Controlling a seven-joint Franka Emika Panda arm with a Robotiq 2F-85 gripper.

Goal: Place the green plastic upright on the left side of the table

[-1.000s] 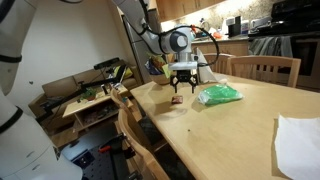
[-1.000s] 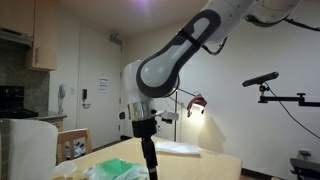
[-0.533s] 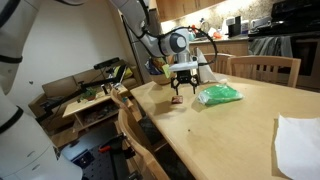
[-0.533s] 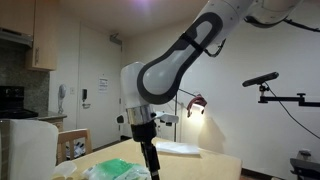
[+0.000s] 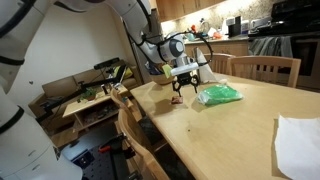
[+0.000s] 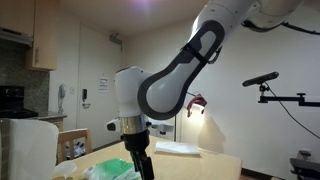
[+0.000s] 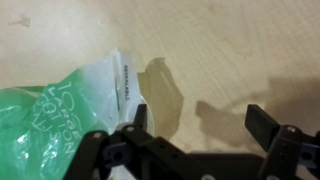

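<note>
On the pale table [image 5: 235, 130], the bag [image 7: 45, 125] lies flat on its side. My tool [image 7: 200, 125] hangs just beside it, jaws spread wide with only bare wood between them. In the wrist view one finger [image 7: 138, 118] sits right at the bag's white sealed edge; whether it touches I cannot tell. That edge carries a line of small dark print, and the green film shows pale lettering, both readable at least in part. Only the wrist view shows this writing. In an exterior view the tool [image 5: 182, 93] stands low over the table next to the bag [image 5: 219, 95], and a white cloth [image 5: 300, 140] lies well apart from the bag. In an exterior view from low down, the bag [image 6: 115, 170] shows only as a green lump beside the tool [image 6: 141, 166], whose jaws are hard to make out there.
</note>
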